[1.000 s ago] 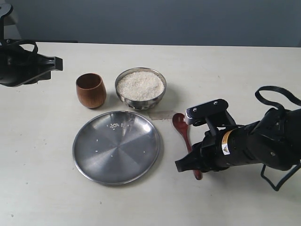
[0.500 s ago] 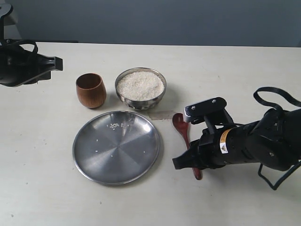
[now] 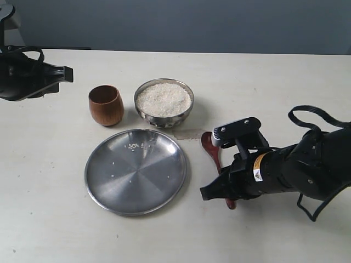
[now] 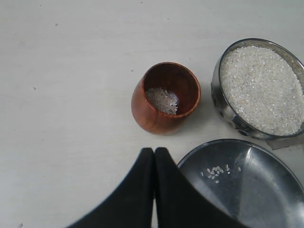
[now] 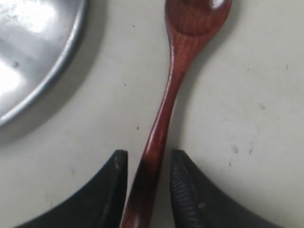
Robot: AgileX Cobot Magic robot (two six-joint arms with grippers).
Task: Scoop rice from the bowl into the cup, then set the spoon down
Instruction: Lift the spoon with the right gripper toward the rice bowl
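The spoon lies flat on the table right of the plate, its handle running between the fingers of my right gripper. That gripper is open, with a thin gap on each side of the handle. The steel bowl is heaped with rice. Left of it stands the wooden cup, with a little rice at its bottom. My left gripper is shut and empty. It hovers at the far left, short of the cup and the bowl.
A large flat steel plate lies in front of cup and bowl, with a few loose grains on it. Its rim is close beside the spoon. A faint stain marks the table near the bowl.
My right arm has crept slightly left and lower along the spoon handle. The spoon, bowl, cup and left arm have stayed put.
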